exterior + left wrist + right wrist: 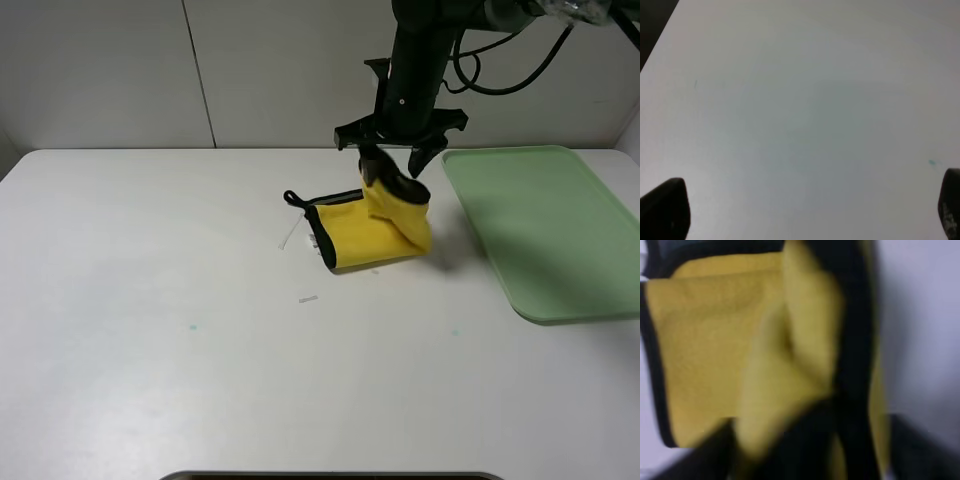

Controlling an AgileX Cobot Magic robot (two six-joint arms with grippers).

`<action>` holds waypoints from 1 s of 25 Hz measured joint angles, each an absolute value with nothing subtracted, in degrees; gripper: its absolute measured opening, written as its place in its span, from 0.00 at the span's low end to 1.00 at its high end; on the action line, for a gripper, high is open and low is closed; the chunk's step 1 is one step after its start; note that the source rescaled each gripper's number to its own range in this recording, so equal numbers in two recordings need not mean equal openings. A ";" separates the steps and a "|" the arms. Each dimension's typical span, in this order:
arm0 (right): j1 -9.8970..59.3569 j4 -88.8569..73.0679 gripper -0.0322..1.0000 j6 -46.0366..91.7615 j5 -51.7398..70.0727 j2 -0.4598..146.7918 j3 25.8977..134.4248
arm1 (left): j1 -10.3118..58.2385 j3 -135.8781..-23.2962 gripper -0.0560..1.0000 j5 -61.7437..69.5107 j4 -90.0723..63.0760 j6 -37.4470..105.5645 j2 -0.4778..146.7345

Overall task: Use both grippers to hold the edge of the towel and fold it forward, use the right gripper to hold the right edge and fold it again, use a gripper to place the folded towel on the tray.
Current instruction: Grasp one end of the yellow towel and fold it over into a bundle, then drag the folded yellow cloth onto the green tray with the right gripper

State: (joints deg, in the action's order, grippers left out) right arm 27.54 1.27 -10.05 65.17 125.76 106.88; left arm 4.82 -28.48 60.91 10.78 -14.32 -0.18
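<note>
The yellow towel (372,227) with black piping lies folded on the white table, its black loop (292,199) at the left end. My right gripper (385,172) is shut on the towel's right edge and holds that part lifted above the rest. In the right wrist view the yellow towel (730,355) fills the frame, blurred, with black piping (855,340) running up close to the camera. The pale green tray (545,225) lies to the right of the towel. My left gripper (805,210) is open over bare table; only its two dark fingertips (665,207) show.
A small white scrap (308,298) and a thin white strip (290,235) lie on the table near the towel's left side. A wall stands behind the table's far edge.
</note>
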 joint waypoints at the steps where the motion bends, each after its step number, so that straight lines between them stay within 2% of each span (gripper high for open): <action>1: 27.54 0.53 0.88 -10.73 64.74 125.76 106.88 | 4.82 -28.48 1.00 60.91 10.78 -14.32 -0.18; 3: 27.54 -0.48 0.96 -11.23 64.28 125.76 106.88 | 4.82 -28.48 1.00 60.85 10.78 -14.32 -0.18; 6: 27.54 -0.80 0.99 -11.35 63.14 125.76 106.88 | 4.82 -28.48 1.00 60.85 10.78 -14.32 -0.18; 12: 27.54 -0.86 1.00 -10.04 62.76 125.76 106.88 | 4.82 -28.48 1.00 60.85 10.78 -14.32 -0.18; 25: 25.78 5.39 1.00 7.27 61.12 127.26 106.95 | 4.82 -28.48 1.00 60.85 10.78 -14.32 -0.18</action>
State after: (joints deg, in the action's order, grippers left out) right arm 25.78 5.39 7.27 61.12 127.26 106.95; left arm 4.82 -28.48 60.85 10.78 -14.32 -0.18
